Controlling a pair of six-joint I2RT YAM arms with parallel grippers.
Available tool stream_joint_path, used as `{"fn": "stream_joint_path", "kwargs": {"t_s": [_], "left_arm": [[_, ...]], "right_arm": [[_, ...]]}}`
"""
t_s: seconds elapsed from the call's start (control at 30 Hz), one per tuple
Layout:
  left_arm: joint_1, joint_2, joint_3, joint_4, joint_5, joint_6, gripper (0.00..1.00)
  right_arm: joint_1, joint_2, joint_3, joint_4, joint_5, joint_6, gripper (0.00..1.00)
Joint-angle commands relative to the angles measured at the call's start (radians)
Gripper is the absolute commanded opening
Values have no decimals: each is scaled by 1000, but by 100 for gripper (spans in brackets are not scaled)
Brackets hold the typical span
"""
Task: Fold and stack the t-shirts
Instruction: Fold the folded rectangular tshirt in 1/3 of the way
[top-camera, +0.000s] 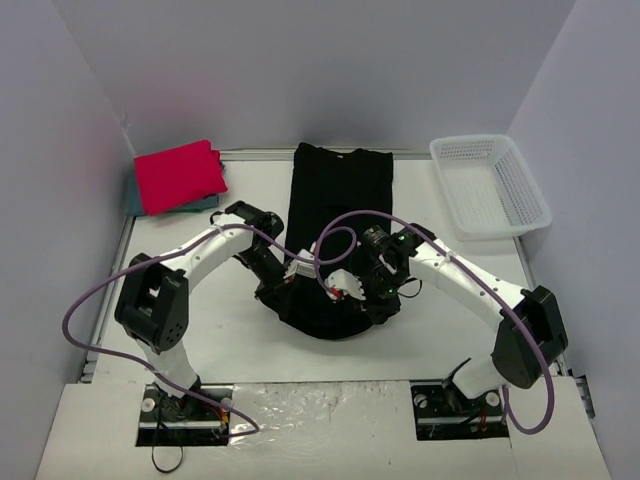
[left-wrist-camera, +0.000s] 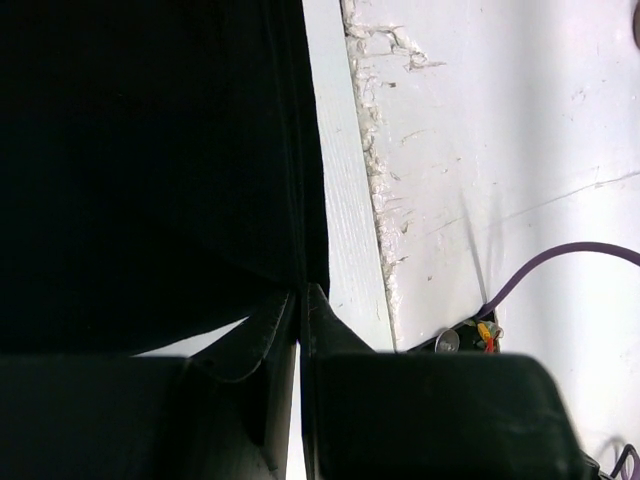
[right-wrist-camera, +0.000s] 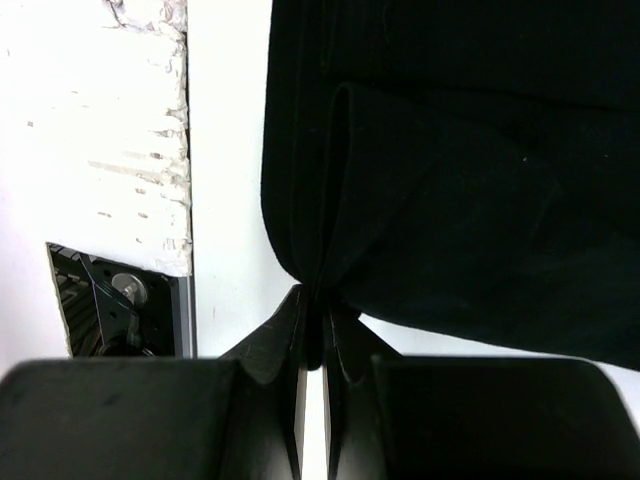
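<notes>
- Pale walls box in a white counter. From above, a large plain black cloth t-shirt lies lengthwise down the middle, its far end flat and its near end gathered up between the two arms.
- At the far left corner a folded bright red-pink t-shirt sits on a teal-blue t-shirt, of which only an edge shows. A white plastic mesh basket stands at the far right corner.
- Both the left arm and the right arm reach inward to the shirt's near end.
- Left wrist view: the left jaws are clenched on the black shirt's edge. The cloth runs away from them on the left, with bare counter and a purple cable on the right.
- Right wrist view: the right jaws are pinched tight on a fold of the black shirt. Its layers spread away from the tips, and the counter shows on the left.
</notes>
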Motion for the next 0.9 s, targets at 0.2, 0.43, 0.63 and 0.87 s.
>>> {"fn": "stream_joint_path", "kwargs": {"t_s": [0.2,0.43,0.63,0.87], "left_arm": [[-11,-163,14,-13,-22,-70,2],[-5,-233,-36,153,-99,-191,2],[13,-225,-13,231,-151,-240,2],[19,-176,46,314,-211,-306,2]], "right_arm": [[-68,-41,74,-85,-20,-10,0],[-138,-18,116,-62,-29,-39,0],[-170,13,161,-59,-17,-41,0],[-187,60,233,-54,3,-41,0]]}}
